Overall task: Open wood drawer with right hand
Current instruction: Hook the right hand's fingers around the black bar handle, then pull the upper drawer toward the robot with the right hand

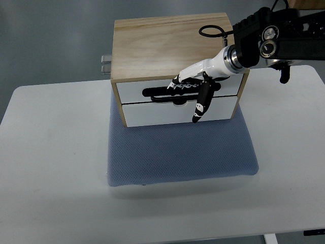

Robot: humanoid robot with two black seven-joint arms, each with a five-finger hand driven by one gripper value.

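Resting on a blue mat (177, 152) on the white table (51, 152), the wood drawer (147, 94) meets the right hand (195, 89), fingers loose, gripping nothing.

A white tabletop (56, 168) with rounded corners fills most of the view, its surface bare around the edges. A blue-grey mesh-textured mat (180, 155) lies flat on it, roughly centred and set toward the far side. On the far part of the mat stands a light wooden drawer cabinet (167, 43) with two white drawer fronts facing the near edge.
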